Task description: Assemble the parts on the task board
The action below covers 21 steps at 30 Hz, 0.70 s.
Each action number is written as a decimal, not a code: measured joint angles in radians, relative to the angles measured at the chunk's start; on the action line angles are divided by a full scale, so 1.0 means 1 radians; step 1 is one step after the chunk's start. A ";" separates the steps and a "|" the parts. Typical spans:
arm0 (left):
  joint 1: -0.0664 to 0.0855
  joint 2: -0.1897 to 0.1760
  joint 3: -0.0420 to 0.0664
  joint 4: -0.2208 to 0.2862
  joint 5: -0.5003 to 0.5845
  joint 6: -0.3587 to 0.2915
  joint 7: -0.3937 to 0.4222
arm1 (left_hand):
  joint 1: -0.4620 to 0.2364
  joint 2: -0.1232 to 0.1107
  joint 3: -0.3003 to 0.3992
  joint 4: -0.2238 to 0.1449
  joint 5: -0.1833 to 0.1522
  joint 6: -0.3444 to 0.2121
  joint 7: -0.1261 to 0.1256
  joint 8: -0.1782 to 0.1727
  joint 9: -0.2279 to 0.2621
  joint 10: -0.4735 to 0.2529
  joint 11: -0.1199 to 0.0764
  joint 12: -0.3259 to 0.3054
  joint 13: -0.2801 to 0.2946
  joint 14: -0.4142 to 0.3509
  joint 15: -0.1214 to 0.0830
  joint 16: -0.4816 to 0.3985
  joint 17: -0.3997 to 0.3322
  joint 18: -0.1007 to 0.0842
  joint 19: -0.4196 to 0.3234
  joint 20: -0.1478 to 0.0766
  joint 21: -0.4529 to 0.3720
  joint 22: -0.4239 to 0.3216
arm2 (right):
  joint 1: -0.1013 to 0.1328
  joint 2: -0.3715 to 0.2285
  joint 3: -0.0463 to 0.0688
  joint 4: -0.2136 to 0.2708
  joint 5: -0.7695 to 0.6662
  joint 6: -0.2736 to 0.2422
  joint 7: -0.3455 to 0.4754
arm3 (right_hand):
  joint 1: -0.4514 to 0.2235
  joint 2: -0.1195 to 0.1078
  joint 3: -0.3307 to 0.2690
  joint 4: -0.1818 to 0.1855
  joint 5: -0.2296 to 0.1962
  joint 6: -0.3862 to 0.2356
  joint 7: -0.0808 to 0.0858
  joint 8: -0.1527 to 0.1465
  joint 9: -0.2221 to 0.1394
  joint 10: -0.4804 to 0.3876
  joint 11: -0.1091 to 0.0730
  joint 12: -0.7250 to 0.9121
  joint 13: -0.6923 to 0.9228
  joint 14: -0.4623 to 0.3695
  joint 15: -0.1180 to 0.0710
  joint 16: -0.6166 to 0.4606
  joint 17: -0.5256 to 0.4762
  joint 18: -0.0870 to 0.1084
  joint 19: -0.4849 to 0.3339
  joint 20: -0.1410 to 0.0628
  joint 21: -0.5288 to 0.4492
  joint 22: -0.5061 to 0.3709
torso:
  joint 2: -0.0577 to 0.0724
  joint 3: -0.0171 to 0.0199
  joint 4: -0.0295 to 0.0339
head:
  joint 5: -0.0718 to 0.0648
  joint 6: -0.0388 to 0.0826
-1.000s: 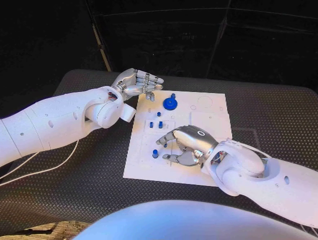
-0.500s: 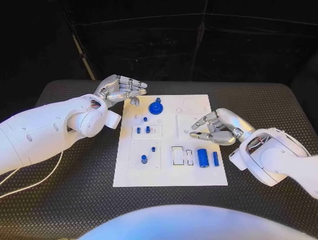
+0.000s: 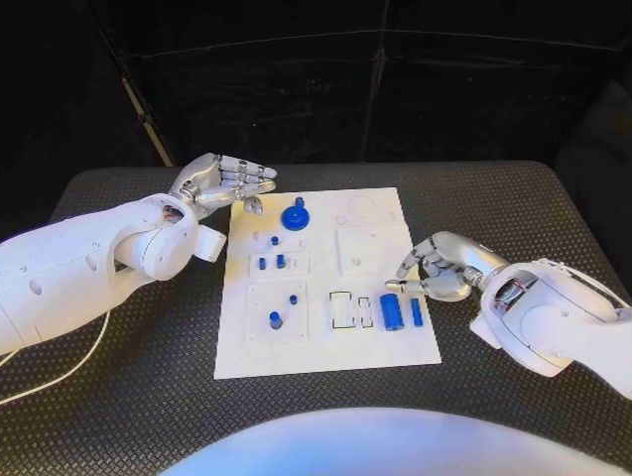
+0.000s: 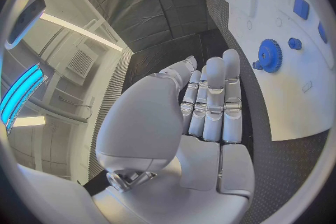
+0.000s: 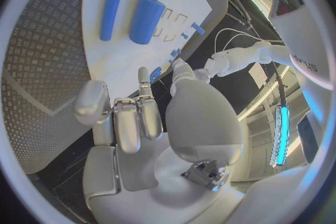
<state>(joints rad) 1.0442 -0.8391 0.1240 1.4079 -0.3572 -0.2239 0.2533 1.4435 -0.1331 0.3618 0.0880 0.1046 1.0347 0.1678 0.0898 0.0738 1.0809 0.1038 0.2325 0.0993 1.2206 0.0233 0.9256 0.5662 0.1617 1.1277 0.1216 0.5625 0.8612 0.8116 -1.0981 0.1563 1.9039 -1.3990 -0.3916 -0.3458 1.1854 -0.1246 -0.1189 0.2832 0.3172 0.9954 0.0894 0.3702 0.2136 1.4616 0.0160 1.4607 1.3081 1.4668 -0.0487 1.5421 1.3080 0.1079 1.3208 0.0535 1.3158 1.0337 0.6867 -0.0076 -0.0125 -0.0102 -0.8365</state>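
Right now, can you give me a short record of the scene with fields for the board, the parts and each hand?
board: white task board on the black table
gear: blue, at the board's far edge
cylinders: thick one and thin one side by side, near right hand
left hand: holds nothing, fingers apart, beside board
right hand: fingers curled, holds nothing, at board's edge

Head view: dim surround, black backdrop, strong cool light from above on the task board (image 3: pixel 330 288), which reads bright white with a bluish tint. Soft shadows beside the arms on the table (image 3: pixel 144 337). Mild glare on the silver fingers of the left hand (image 3: pixel 218 181) and the right hand (image 3: pixel 438 266). Focus adequate at centre. Wrist views: heavy fisheye bending of straight edges, dark frame at the rim. Bright ceiling strip lights, cyan at one side. Near palm surfaces slightly soft.
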 measured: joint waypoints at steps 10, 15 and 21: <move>0.000 -0.001 0.000 0.000 0.000 0.000 0.000 | 0.000 0.000 0.000 0.000 0.000 0.000 0.000 0.000 0.000 0.000 0.000 0.000 0.000 0.000 0.000 0.000 0.000 0.000 0.000 0.000 0.000 0.000 | -0.026 0.012 0.000 0.008 -0.144 0.062 -0.103 | -0.005 -0.005 -0.026 0.009 0.000 -0.012 -0.005 0.036 0.026 0.004 -0.004 0.011 0.000 0.000 0.000 0.005 0.000 0.000 0.007 0.000 0.006 0.014 | 0.000 -0.0005 0.0024 | -0.009 0.000; 0.000 -0.001 -0.001 -0.001 0.000 0.000 0.000 | 0.000 0.000 0.000 0.000 0.000 0.000 0.000 0.000 0.000 0.000 0.000 0.000 0.000 0.000 0.000 0.000 0.000 0.000 0.000 0.000 0.000 0.000 | -0.031 0.019 0.000 0.008 -0.188 0.084 -0.131 | -0.005 -0.005 -0.028 0.012 0.000 -0.012 -0.005 0.044 0.031 0.004 -0.004 0.011 0.000 0.000 0.000 0.005 0.000 0.000 0.007 0.000 0.006 0.015 | 0.002 -0.0009 0.0020 | -0.009 0.001; 0.000 -0.001 -0.001 -0.001 0.000 0.000 0.000 | 0.000 0.000 0.000 0.000 0.000 0.000 0.000 0.000 0.000 0.000 0.000 0.000 0.000 0.000 0.000 0.000 0.000 0.000 0.000 0.000 0.000 0.000 | -0.038 0.034 0.000 0.002 -0.216 0.104 -0.152 | -0.012 0.001 -0.033 0.011 0.004 -0.015 -0.008 0.062 0.042 0.003 -0.004 0.011 0.000 -0.001 -0.006 0.005 0.000 0.000 0.007 0.000 0.006 0.016 | 0.002 -0.0014 0.0017 | -0.006 -0.002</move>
<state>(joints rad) 1.0439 -0.8400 0.1233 1.4073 -0.3572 -0.2235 0.2533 1.4435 -0.1331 0.3618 0.0880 0.1046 1.0347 0.1678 0.0898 0.0740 1.0809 0.1037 0.2325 0.0991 1.2206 0.0233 0.9256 0.5663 0.1617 1.1277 0.1216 0.5625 0.8613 0.7732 -1.0644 0.1560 1.9060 -1.6149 -0.2872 -0.4976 1.1736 -0.1233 -0.1521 0.2943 0.3214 0.9806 0.0818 0.4326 0.2560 1.4651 0.0124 1.4716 1.3079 1.4654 -0.0543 1.5472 1.3078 0.1082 1.3278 0.0534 1.3216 1.0497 0.6886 -0.0090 -0.0107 -0.0163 -0.8383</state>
